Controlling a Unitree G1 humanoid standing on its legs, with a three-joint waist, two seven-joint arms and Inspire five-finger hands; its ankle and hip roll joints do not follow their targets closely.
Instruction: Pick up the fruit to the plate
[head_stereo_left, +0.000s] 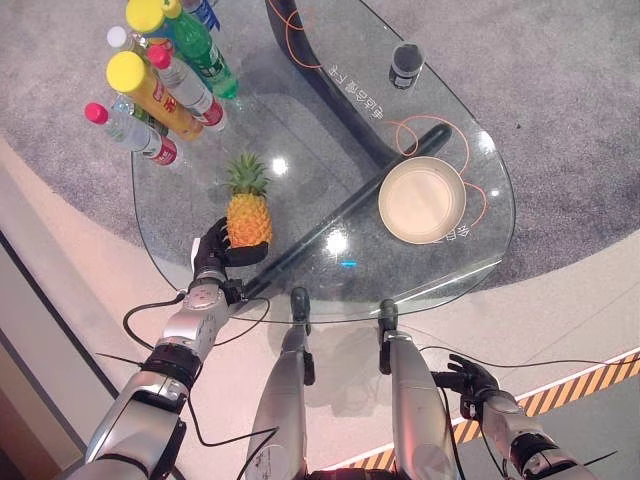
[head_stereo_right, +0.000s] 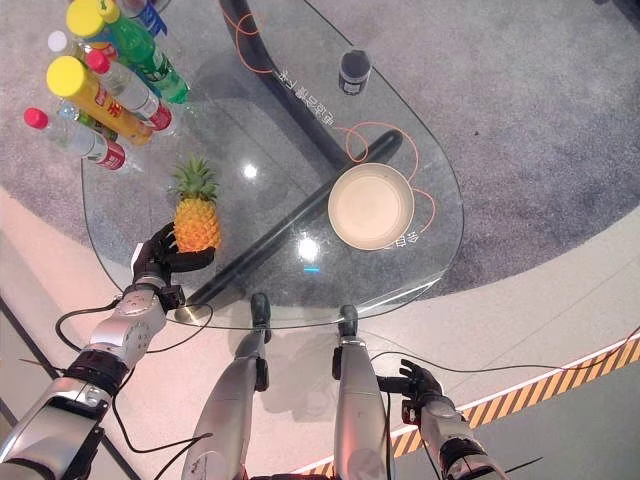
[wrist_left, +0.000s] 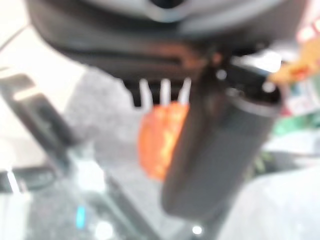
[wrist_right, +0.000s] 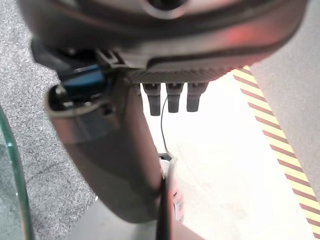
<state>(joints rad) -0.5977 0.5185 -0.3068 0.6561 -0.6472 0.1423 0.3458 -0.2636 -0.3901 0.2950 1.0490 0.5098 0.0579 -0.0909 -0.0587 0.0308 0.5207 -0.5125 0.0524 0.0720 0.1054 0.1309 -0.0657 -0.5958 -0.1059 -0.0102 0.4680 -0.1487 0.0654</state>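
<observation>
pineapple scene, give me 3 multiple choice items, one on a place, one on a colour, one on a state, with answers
1. Where is the plate relative to the pineapple?
A. toward the robot's right
B. toward the robot's left
C. under it

2. What colour are the caps of the two yellow bottles?
A. red
B. yellow
C. white

3. What is the left hand doing?
A. hanging beside the table
B. lying flat on the plate
C. held open beside the pineapple's base

Answers:
1 A, the plate lies apart on the glass table, toward the robot's right.
2 B, their caps are yellow.
3 C, thumb and fingers are open beside the fruit's lower end; the right hand hangs low off the table.
</observation>
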